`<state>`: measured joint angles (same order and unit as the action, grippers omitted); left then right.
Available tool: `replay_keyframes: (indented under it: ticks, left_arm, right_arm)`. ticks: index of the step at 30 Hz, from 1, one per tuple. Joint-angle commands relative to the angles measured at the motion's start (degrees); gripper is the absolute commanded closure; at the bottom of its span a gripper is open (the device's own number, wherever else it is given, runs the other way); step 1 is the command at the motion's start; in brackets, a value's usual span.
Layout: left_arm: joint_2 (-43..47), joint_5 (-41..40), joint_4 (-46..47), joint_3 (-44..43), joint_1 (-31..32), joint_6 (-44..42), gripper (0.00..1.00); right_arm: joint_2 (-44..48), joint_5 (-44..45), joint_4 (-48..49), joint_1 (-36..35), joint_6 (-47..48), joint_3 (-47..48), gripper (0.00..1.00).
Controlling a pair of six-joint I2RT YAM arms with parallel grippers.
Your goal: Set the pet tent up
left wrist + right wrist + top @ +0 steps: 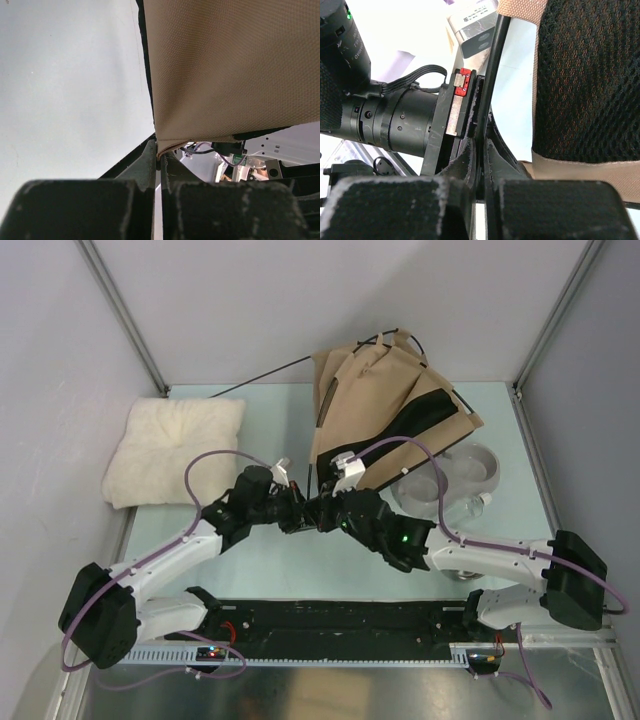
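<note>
Pinches a tan corner of the pet tent (385, 405), slumped beyond the fingertips, tight in the left gripper (159, 155). Clenches the right gripper (480, 150) on its thin dark pole (492, 65), with black mesh (585, 85) just right of the fingers.

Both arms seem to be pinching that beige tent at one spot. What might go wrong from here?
1. The left pincer is shut on just a corner tip of the pet tent; the fabric could slip free when pulled.
2. The right pincer is shut on the tent's thin dark edge right beside the left one, so the two may bump.
3. The grey bowl stand sits close beside the tent and might get dragged.
</note>
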<state>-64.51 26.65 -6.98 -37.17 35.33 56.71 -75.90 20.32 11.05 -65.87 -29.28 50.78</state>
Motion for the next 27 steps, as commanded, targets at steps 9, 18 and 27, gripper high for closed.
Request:
replay_keyframes:
  ticks: [9,18,27]
  left_arm:
    - [2.8,-3.4,-2.0,2.8,0.0,-9.3,1.00]
    - [4.0,-8.1,-2.0,4.7,1.6,-14.3,1.00]
    - [6.6,-17.0,-1.9,6.9,6.6,-23.1,1.00]
  right_arm:
    - [8.6,9.8,4.9,0.0,2.9,-3.9,1.00]
    - [7.5,11.3,14.1,3.3,2.4,-2.9,1.00]
    - [7.6,9.4,15.4,7.6,0.6,-0.7,1.00]
